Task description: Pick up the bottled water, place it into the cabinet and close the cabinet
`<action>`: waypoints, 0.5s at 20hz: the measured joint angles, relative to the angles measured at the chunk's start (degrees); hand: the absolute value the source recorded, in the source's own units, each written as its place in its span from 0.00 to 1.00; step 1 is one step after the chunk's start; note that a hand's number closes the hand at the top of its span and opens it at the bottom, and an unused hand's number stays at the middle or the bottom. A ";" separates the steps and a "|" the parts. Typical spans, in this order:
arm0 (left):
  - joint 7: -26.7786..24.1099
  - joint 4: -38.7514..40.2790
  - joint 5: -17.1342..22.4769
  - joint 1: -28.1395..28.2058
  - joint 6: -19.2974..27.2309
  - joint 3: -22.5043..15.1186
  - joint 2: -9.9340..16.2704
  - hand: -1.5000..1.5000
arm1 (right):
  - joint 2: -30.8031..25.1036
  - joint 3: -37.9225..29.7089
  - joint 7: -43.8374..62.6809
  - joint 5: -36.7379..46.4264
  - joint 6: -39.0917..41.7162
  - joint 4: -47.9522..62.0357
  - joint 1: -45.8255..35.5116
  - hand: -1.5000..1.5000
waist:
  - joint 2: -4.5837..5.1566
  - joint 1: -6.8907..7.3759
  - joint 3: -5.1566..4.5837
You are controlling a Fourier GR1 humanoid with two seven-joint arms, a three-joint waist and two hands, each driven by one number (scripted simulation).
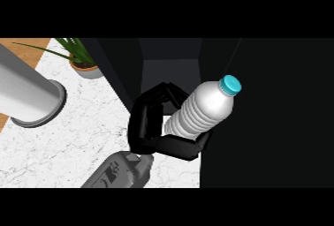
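While tilted at cabinet opening, water bottle gripped by hand.

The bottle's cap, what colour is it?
Light blue, on the bottled water's cap, best seen in the head view.

One water bottle, one potted plant, one grey cylinder, one hand.
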 measured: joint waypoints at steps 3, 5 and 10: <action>1.02 1.99 0.97 -5.17 4.39 -0.36 0.11 1.00 | 0.11 -0.65 0.82 -0.36 0.06 0.11 -0.56 0.00 | 0.02 -0.21 -0.02; 1.39 4.83 0.76 -8.36 5.85 0.60 0.10 1.00 | 0.31 -1.05 0.91 -0.56 0.21 0.21 -0.84 0.00 | 0.04 -0.30 -0.02; 1.66 11.30 1.31 -14.62 8.72 1.64 0.20 1.00 | 0.65 -1.77 1.44 -1.09 0.22 0.23 -1.99 0.00 | 0.09 -0.48 -0.07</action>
